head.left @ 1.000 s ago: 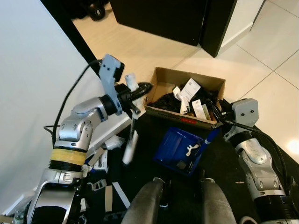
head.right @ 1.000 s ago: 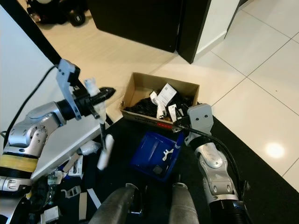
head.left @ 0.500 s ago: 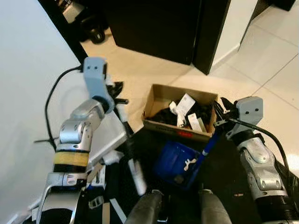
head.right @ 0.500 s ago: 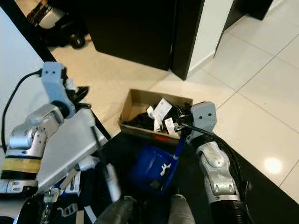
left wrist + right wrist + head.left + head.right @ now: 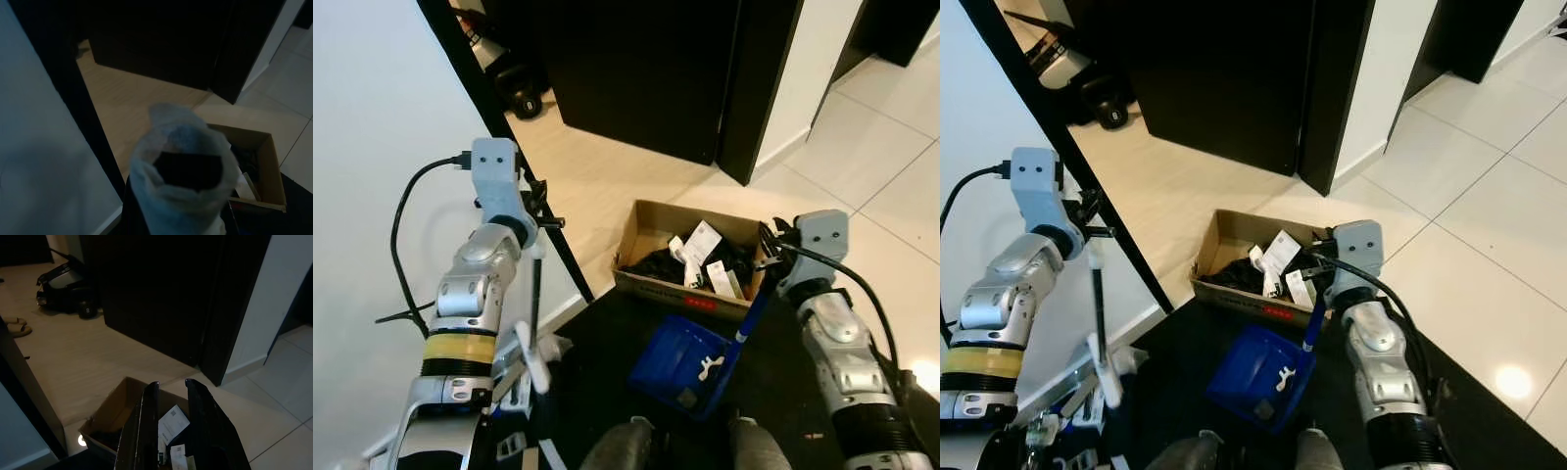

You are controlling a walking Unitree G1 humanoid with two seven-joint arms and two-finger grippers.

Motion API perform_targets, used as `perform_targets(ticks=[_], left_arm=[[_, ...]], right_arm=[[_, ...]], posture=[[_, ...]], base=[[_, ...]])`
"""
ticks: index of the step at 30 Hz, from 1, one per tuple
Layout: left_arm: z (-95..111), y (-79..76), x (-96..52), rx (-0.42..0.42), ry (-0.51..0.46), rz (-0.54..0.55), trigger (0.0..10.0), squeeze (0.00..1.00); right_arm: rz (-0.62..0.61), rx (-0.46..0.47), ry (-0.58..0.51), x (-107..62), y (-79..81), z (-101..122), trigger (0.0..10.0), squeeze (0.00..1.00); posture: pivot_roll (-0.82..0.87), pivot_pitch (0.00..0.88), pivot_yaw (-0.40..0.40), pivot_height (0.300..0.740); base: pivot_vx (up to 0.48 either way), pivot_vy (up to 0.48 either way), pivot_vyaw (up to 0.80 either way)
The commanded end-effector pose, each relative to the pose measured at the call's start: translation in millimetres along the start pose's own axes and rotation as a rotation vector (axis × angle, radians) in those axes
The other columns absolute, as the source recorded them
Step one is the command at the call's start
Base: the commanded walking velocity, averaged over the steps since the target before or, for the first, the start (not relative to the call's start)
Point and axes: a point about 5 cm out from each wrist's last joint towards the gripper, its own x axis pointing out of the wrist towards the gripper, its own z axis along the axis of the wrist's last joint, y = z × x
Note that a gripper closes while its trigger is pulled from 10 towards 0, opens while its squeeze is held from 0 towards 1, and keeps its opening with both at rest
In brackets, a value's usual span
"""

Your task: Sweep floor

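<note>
My left gripper [image 5: 546,217] is raised beside the white wall and shut on the top of a brush. Its thin black stick [image 5: 535,294] hangs straight down to a white head [image 5: 536,364] just above the floor. The white-wrapped handle end [image 5: 182,191] stands close in the left wrist view. My right gripper [image 5: 770,257] is shut on the blue handle [image 5: 749,313] of a blue dustpan [image 5: 677,352]. The pan rests on the black mat [image 5: 607,323] and holds small white bits [image 5: 710,368]. The two black fingers [image 5: 146,431] stand close together.
An open cardboard box [image 5: 651,217] of black and white scraps sits just beyond the dustpan, on the mat's edge. A dark cabinet [image 5: 646,69] stands behind it. White pieces [image 5: 514,372] lie by the wall at lower left. Pale tiles [image 5: 891,196] stretch to the right.
The view has tilted up. My left arm rose and swung the brush leftward off the mat, so it now hangs upright by the wall. The right gripper keeps the dustpan in place.
</note>
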Motion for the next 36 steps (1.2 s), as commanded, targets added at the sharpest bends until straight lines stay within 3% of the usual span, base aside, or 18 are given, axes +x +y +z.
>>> perform_targets(ticks=[1, 7, 8, 12, 18, 21, 25, 36], left_arm=[[-3, -0.1, -0.3, 0.027, -0.007, 0.003, 10.0, 0.0], [-4, 0.7, 1.4, 0.039, -0.006, 0.007, 10.0, 0.0], [-4, 0.8, 1.7, 0.042, -0.005, 0.006, 10.0, 0.0], [-5, 0.9, 2.5, 0.052, -0.003, 0.004, 10.0, 0.0], [-5, 1.4, 3.2, 0.057, -0.004, 0.004, 10.0, 0.0], [-5, 2.7, 4.0, 0.064, -0.004, 0.005, 10.0, 0.0], [-5, 2.9, 4.5, 0.063, -0.004, 0.006, 10.0, 0.0], [-8, 0.3, 5.2, 0.056, -0.003, 0.001, 10.0, 0.0]], right_arm=[[-0.008, 0.006, 0.072, -4.2, 3.2, -15, 10.0, 1.0], [-0.015, 0.013, 0.081, -4.3, 5.1, -17, 10.0, 1.0], [-0.018, 0.009, 0.094, -4.9, 6.3, -20, 10.0, 0.0], [-0.095, 0.051, 0.178, -7.7, 8.9, -33, 10.0, 0.0], [-0.075, 0.077, 0.244, -12.1, 20.4, -45, 10.0, 0.0], [0.063, 0.079, 0.286, -18.2, 41.6, -53, 10.0, 0.0], [0.133, 0.068, 0.264, -20.5, 48.5, -53, 10.0, 0.0], [0.088, 0.009, 0.306, -25.9, 39.9, -61, 10.0, 0.0]], posture=[[0.03, 0.087, 0.103, 0.74], [0.03, 0.085, 0.105, 0.74], [0.03, 0.084, 0.106, 0.74], [0.03, 0.083, 0.109, 0.74], [0.04, 0.083, 0.113, 0.74], [0.04, 0.083, 0.113, 0.74], [0.03, 0.084, 0.112, 0.74], [0.03, 0.083, 0.105, 0.74]], base=[[0.0, 0.0, 0.0], [0.0, 0.0, 0.0], [0.0, 0.0, 0.0], [0.0, 0.0, 0.0], [0.0, 0.0, 0.0], [0.0, 0.0, 0.0], [0.0, 0.0, 0.0], [0.0, 0.0, 0.0]])
